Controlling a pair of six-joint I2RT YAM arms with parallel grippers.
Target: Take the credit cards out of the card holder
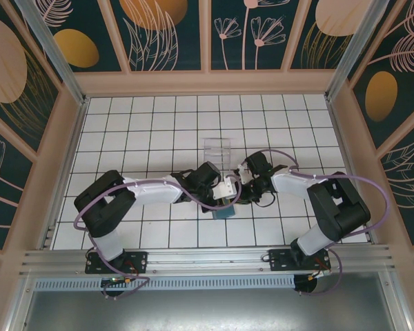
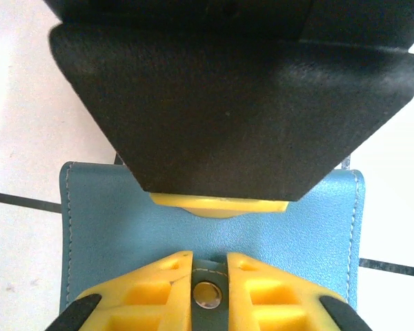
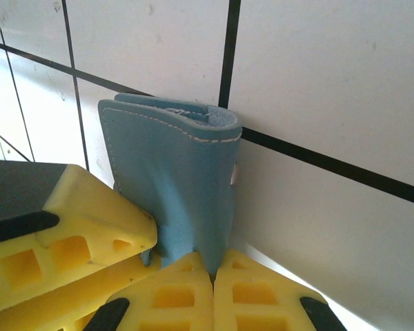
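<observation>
The teal card holder sits on the white tiles between both arms. In the left wrist view it lies flat, and my left gripper is part open around its short strap tab with the metal snap. In the right wrist view one wallet flap stands up from the floor, with my right gripper shut on its lower edge. A tiny pale pinkish sliver peeks from the flap's right edge. The credit cards are otherwise hidden inside. In the top view the left gripper and right gripper meet over the wallet.
A clear plastic tray stands just behind the grippers. The right gripper's black body hangs close above the wallet in the left wrist view. A yellow finger of the left gripper presses against the flap's left side. Wooden walls ring the tiled floor.
</observation>
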